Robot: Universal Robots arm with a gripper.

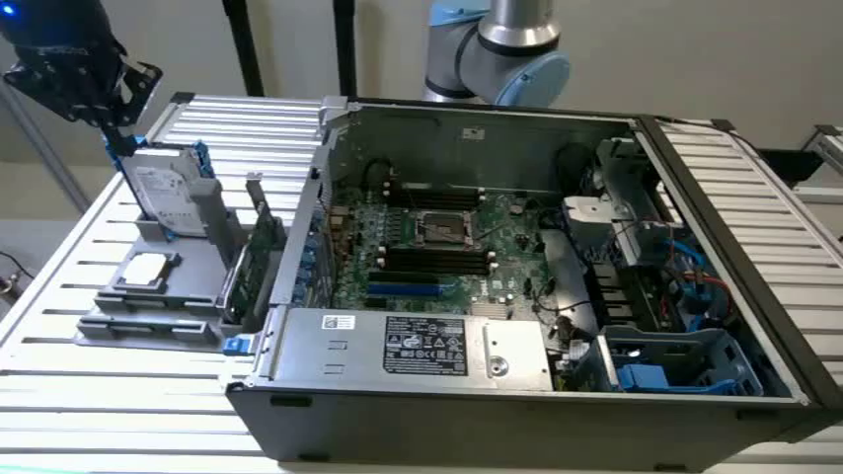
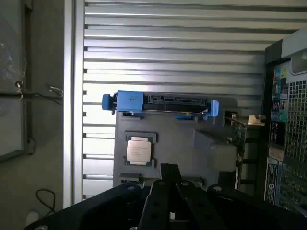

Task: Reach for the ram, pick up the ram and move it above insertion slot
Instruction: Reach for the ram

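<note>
My gripper [image 1: 106, 114] hangs at the exterior view's far left, above the back end of the grey parts holder [image 1: 145, 316]. In the wrist view its dark fingers [image 2: 170, 175] meet in one narrow point with nothing between them, looking down on the holder [image 2: 192, 153]. The ram [image 1: 270, 247] seems to be a thin strip in the long low slots at the holder's front end, apart from the green card at the side nearest the case. The gripper is well apart from both. The motherboard's dark memory slots [image 1: 435, 259] lie inside the open case.
A silver hard drive with blue rails [image 1: 172, 193] stands in the holder just below the gripper, also seen edge-on [image 2: 160, 103]. A processor chip [image 1: 148, 269] [image 2: 139, 151] lies flat in the holder. The open computer case [image 1: 527, 296] spans the slatted table [image 1: 79, 395].
</note>
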